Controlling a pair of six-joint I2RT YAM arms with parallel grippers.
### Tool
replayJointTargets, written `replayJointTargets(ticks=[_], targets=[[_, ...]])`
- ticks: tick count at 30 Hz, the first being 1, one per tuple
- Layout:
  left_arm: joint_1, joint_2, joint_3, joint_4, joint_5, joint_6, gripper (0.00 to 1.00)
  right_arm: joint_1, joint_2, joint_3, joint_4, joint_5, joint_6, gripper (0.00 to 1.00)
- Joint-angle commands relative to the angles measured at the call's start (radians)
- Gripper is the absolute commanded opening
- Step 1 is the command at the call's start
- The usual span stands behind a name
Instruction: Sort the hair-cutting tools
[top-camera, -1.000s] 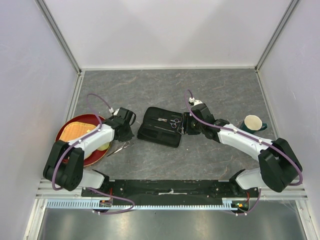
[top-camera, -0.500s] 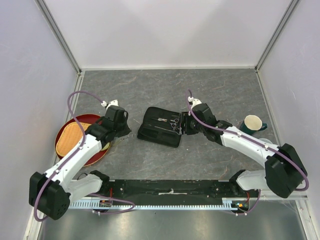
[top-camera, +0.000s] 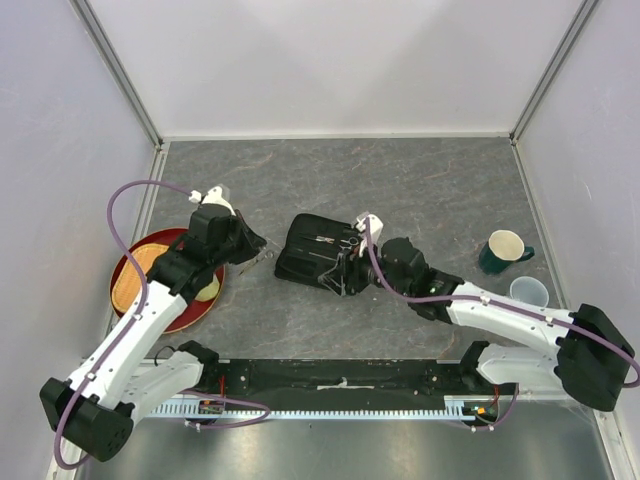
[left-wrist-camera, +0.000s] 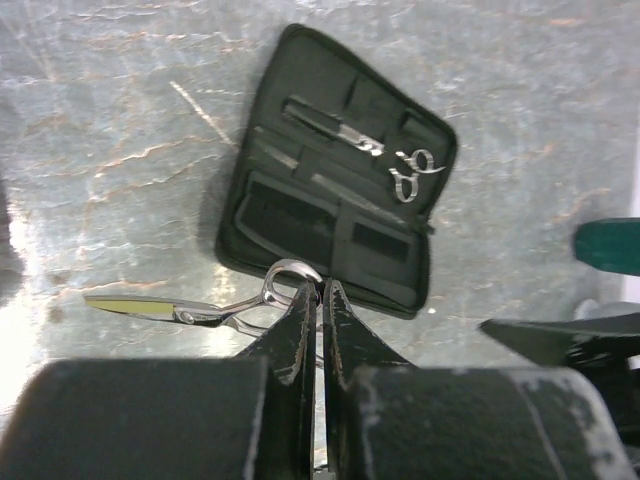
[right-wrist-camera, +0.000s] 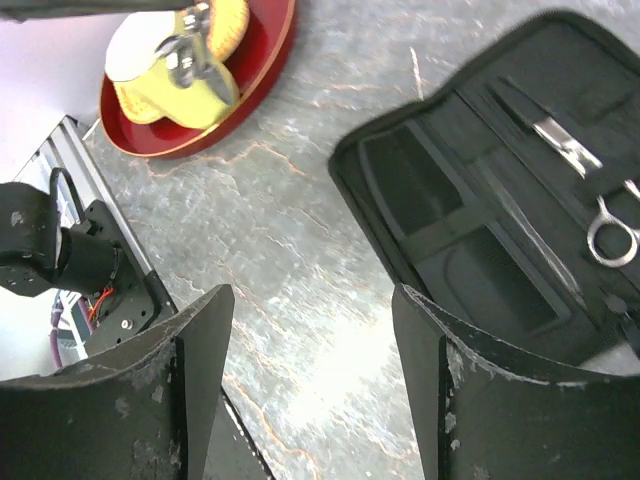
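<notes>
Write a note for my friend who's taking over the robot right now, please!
Left gripper: shut on the finger ring of one pair of scissors, beside the open black case.
Right gripper: open, empty, hovering by the case.
Second scissors: tucked inside the case.
Combs: I cannot tell them from the dark lining.
Done: one pair stowed.
Left: place the held pair, then check the combs.
</notes>
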Motion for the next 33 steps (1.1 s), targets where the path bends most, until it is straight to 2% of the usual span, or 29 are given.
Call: replayJointTargets(ticks=[1, 5, 12, 18, 26, 27, 30, 31, 33], targets=[[-0.006, -0.049, 0.051, 0.103, 0.084, -0.105, 0.02, 0.125, -0.034, -0.029, 0.222, 0.160, -0.111, 0.72], [-0.006, -0.041, 0.076, 0.219, 0.178, -0.178, 0.02, 0.204, -0.009, -0.037, 0.369, 0.272, -0.176, 0.74], [-0.006, -0.052, 0.110, 0.376, 0.257, -0.393, 0.02, 0.244, 0.112, 0.060, 0.452, 0.354, -0.225, 0.75], [-0.009, -0.124, -0.001, 0.514, 0.204, -0.628, 0.02, 0.249, 0.202, 0.130, 0.544, 0.418, -0.286, 0.75], [-0.011, -0.170, -0.022, 0.526, 0.153, -0.734, 0.02, 0.249, 0.311, 0.239, 0.601, 0.510, -0.349, 0.75], [-0.013, -0.185, -0.031, 0.526, 0.132, -0.752, 0.02, 0.248, 0.320, 0.250, 0.601, 0.513, -0.355, 0.74], [-0.013, -0.204, -0.044, 0.523, 0.104, -0.767, 0.02, 0.249, 0.359, 0.290, 0.584, 0.523, -0.358, 0.62], [-0.013, -0.214, -0.045, 0.525, 0.099, -0.768, 0.02, 0.249, 0.368, 0.305, 0.573, 0.523, -0.357, 0.53], [-0.013, -0.218, -0.044, 0.517, 0.093, -0.766, 0.02, 0.249, 0.379, 0.310, 0.567, 0.521, -0.355, 0.42]])
